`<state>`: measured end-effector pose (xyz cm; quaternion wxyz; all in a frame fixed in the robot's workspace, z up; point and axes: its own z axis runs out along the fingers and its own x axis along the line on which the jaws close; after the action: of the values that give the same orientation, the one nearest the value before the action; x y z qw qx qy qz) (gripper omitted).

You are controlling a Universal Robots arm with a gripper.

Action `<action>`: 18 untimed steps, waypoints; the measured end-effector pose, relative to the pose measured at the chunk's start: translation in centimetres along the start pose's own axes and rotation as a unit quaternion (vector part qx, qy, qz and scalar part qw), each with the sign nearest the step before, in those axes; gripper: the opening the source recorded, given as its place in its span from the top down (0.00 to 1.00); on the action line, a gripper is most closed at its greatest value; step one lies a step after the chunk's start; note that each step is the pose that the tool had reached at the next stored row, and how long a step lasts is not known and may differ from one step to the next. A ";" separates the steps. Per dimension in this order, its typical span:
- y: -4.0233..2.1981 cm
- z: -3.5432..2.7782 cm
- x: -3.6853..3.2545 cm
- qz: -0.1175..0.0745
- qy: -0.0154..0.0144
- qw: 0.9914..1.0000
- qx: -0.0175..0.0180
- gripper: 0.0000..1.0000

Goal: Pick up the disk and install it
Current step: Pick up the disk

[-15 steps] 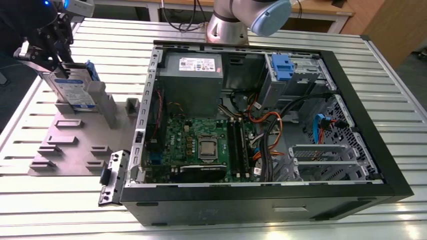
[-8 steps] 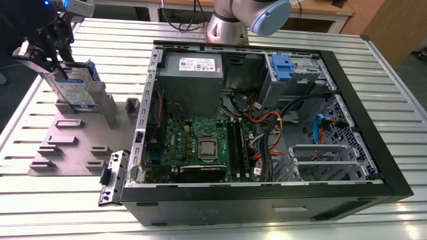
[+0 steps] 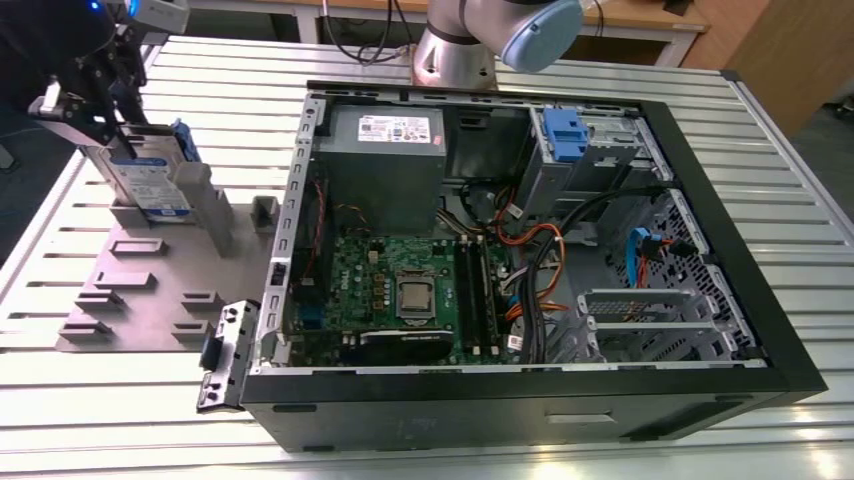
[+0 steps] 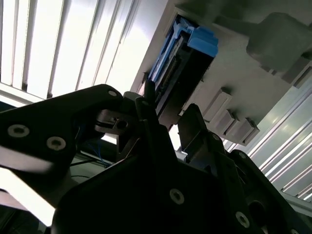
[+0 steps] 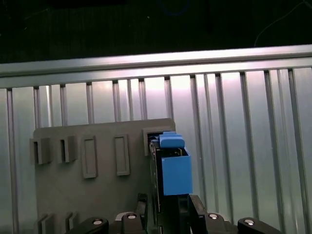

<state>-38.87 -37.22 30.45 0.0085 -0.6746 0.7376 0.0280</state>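
The disk (image 3: 144,175) stands on edge in a slot of the grey holder plate (image 3: 147,290), at the exterior view's left beside the open computer case. It is silver with a white-and-blue label and blue side rails. My gripper (image 3: 114,125) sits at its upper end. In the first wrist view the disk's blue edge (image 5: 174,168) runs between my two black fingers (image 5: 142,204), and my gripper (image 5: 168,202) is still open around it. The second wrist view shows the disk (image 4: 187,53) reaching from my gripper (image 4: 168,114) down into the holder plate (image 4: 234,83).
The open computer case (image 3: 747,300) lies on the slatted metal table (image 3: 80,420). It holds a grey power supply (image 3: 387,160), a silver drive cage with a blue latch (image 3: 574,135), a green motherboard (image 3: 400,290) and loose cables (image 3: 534,260). The arm's base (image 3: 461,50) stands behind it.
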 end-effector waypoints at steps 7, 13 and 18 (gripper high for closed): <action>-0.02 0.04 -0.01 -0.005 -0.012 1.000 -0.001 0.54; -0.14 0.21 0.00 -0.005 -0.012 1.000 -0.001 0.54; -0.31 0.23 -0.02 -0.010 -0.012 1.000 -0.002 0.54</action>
<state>-38.57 -37.22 30.21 0.0169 -0.6817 0.7305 0.0374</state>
